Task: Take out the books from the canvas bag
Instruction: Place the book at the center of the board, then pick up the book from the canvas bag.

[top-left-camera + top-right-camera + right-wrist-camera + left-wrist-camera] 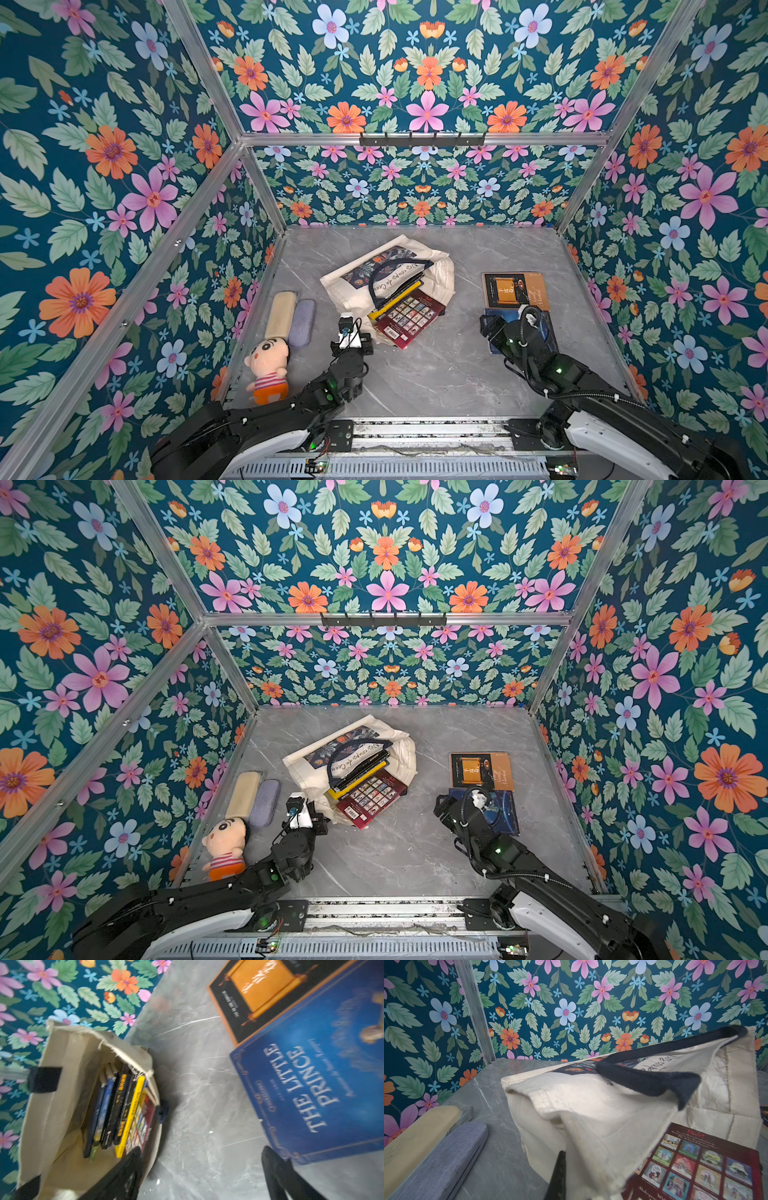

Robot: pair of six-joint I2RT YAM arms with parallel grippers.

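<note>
While the left end effector (pixel 360 330) pinches the rim of the canvas bag (pixel 349 286), the right end effector (pixel 488 326) hangs spread, empty, near the desk's (pixel 436 374) right edge; the Hamlet book (pixel 409 320) juts from the bag mid-desk, toward the front right.

So the black-and-white left arm (pixel 266 419) reaches forward from the rail with its wrist tipped down. Its black two-finger left gripper (pixel 358 332) is clamped tight, with a fold of the cream canvas bag (pixel 591 1115) pinched between the jaws. Only one dark finger (pixel 558 1169) shows in the left wrist view. The black-and-white right arm (pixel 582 382) stretches forward too, and its black two-finger right gripper (pixel 203 1178) has the fingers (pixel 124 1176) spread wide apart. Little green lights glow on both arms' joints.
</note>
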